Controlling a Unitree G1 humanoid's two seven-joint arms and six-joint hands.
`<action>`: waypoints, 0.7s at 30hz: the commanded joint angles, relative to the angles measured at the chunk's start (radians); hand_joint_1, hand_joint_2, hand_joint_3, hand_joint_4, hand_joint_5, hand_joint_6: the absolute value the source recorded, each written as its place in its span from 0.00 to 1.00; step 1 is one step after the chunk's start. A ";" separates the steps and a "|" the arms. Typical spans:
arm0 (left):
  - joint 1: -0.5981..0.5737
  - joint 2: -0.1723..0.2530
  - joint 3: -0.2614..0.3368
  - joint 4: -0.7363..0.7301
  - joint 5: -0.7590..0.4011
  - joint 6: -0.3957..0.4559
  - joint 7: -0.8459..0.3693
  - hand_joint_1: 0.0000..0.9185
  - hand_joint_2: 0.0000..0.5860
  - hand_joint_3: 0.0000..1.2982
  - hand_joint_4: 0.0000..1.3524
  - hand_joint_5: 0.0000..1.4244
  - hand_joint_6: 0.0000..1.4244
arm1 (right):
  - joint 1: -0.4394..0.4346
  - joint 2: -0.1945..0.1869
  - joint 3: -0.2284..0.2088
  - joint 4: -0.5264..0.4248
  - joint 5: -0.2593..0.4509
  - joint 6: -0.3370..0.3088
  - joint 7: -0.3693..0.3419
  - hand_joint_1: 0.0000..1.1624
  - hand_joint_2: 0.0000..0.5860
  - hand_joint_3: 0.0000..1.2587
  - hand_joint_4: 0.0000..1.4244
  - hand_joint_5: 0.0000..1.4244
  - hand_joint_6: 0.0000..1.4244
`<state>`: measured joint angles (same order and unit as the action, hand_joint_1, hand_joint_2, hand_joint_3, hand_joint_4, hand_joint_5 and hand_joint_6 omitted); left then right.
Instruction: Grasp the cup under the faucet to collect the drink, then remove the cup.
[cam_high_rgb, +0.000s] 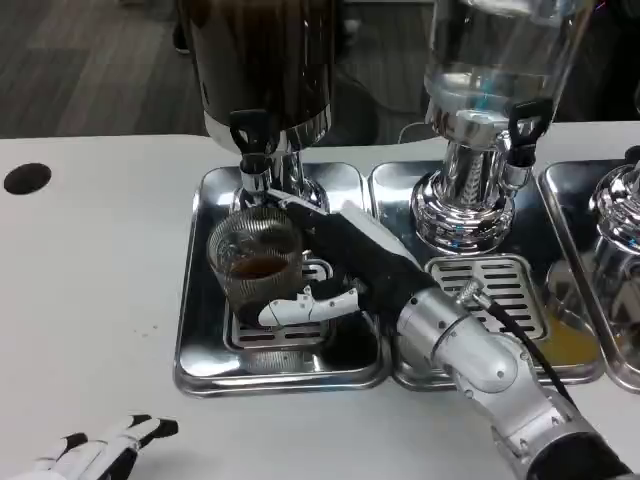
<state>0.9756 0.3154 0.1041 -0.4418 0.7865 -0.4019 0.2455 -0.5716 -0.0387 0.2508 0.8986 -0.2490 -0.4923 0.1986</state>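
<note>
White table (90, 300) fills the lower and left frame; on it we see three steel drip trays side by side, the left tray (200, 340) at centre, a middle tray (400, 190) right of it, a third cut off at the right edge. Dark drink dispenser (262, 60) at top centre, clear dispenser (495, 60) at top right. Our right forearm runs up from the lower right corner, right hand (345, 265) at frame centre, fingers wrapped round the glass cup (255, 262): thumb (305, 305) across the cup's lower front, other fingers behind its right side and mostly hidden, so we judge a full grip. Cup is held upright above the left tray's grate, directly under the dark dispenser's faucet (254, 170). Cup holds a shallow layer of brown drink, roughly a third up. We judge grasp done, collecting underway or near done; we cannot tell if liquid is flowing. Left to do: lift the cup away from the faucet. Left hand (100, 455) hovers at the bottom left corner over the table, fingers apart, holding nothing.
</note>
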 joint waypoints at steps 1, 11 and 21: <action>0.017 -0.001 0.007 -0.006 -0.009 -0.001 -0.010 0.01 0.14 0.22 0.15 0.18 0.12 | -0.008 0.011 0.003 0.015 -0.002 -0.025 -0.010 0.75 0.11 0.14 0.13 0.17 0.17; 0.020 -0.004 0.002 -0.010 -0.002 0.004 -0.014 0.01 0.15 0.23 0.16 0.18 0.12 | -0.007 0.019 -0.003 0.038 -0.001 -0.033 -0.033 0.75 0.13 0.18 0.18 0.22 0.22; 0.013 -0.008 0.001 -0.008 -0.002 0.009 -0.020 0.01 0.16 0.23 0.16 0.19 0.12 | -0.006 0.023 -0.007 0.057 0.002 -0.045 -0.042 0.74 0.14 0.22 0.22 0.25 0.24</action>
<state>0.9841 0.3114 0.1035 -0.4428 0.7885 -0.4018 0.2381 -0.5717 -0.0154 0.2482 0.9426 -0.2486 -0.5135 0.1616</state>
